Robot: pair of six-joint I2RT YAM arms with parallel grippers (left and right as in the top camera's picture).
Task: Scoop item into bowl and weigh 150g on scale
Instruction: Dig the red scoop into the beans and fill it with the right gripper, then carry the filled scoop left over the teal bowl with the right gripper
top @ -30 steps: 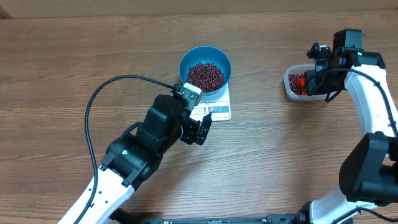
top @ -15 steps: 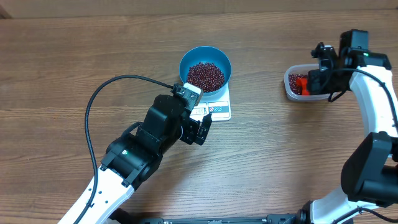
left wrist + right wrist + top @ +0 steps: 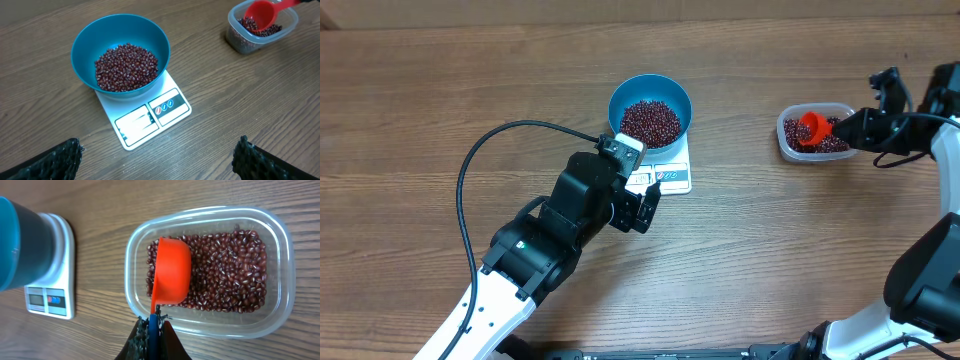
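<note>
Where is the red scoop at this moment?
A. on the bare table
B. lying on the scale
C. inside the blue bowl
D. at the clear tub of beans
D: the red scoop is within the rim of the clear tub, over the beans, with its handle in the right claw.
</note>
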